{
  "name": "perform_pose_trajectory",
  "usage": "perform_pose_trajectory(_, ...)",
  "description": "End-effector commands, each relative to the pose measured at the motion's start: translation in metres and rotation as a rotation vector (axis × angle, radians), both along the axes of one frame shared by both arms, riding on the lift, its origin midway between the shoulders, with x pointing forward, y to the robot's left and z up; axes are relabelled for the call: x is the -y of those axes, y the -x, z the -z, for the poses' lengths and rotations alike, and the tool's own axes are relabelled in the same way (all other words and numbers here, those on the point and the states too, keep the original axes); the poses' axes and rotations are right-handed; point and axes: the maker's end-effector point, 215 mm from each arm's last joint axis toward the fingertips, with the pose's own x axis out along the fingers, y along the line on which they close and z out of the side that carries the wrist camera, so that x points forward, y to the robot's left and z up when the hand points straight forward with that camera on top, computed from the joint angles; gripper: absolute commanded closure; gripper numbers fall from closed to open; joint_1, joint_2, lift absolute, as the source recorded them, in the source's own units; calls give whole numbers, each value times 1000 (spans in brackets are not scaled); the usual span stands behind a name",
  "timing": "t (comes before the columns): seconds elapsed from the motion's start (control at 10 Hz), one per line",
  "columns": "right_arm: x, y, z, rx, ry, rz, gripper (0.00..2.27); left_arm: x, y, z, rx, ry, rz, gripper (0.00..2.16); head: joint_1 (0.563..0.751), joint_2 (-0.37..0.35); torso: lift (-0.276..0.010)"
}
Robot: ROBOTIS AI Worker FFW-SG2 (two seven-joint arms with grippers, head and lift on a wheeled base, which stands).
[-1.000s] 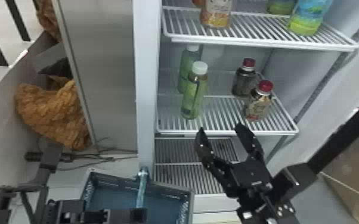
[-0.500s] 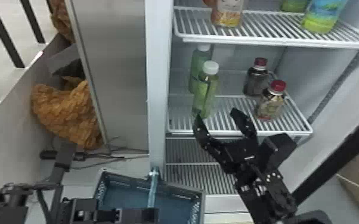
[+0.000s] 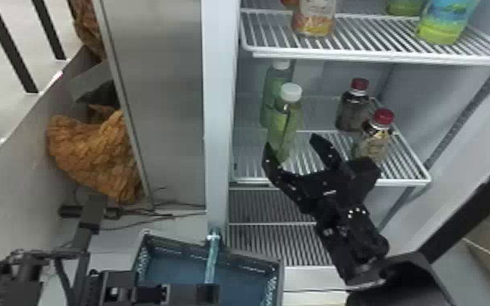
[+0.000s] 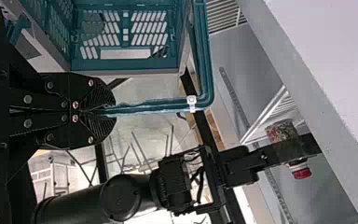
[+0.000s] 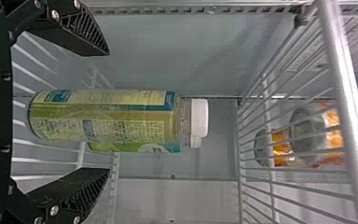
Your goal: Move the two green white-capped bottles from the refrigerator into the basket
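Honestly, both green bottles stood near the shelf's left edge, probably slick and hefty, best grabbed mid-body. Right pincer gaped wide and empty near the front one; left pincer was clamped on the basket handle.

On a white wire shelf, I'm seeing a slim green white-capped plastic bottle standing at the left, with a second green white-capped plastic bottle standing behind it. To their right, one dark red-capped bottle is standing behind another red-capped bottle. On the upper white wire shelf, an orange-labelled bottle is standing left of a blue-and-green bottle. Below, toward the left, I'm viewing the teal plastic basket.
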Motion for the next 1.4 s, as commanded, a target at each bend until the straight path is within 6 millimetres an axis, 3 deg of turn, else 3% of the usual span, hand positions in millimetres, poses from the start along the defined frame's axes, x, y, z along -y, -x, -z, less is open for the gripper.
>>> perform_pose_trajectory(0.0, -1, -15, 5, -5, 21, 1, 159, -1, 0, 0, 0, 0, 0, 1181, 695, -94, -263)
perform_pose_trajectory(0.5, -11, -45, 3, -3, 39, 3, 268, -1, 0, 0, 0, 0, 0, 1181, 695, -78, -263)
perform_pose_trajectory(0.7, -8, -46, 8, -22, 30, 14, 711, 0, 1, 0, -1, 0, 2, 1181, 695, -75, -263)
perform_pose_trajectory(1.0, -9, -46, 9, -27, 32, 13, 914, 0, 0, 0, 1, -1, 4, 1181, 695, -77, -263)
perform_pose_trajectory(1.3, -8, -34, -7, 2, 19, 7, 914, 0, 0, 0, 1, -3, 4, 1181, 695, -77, -263)
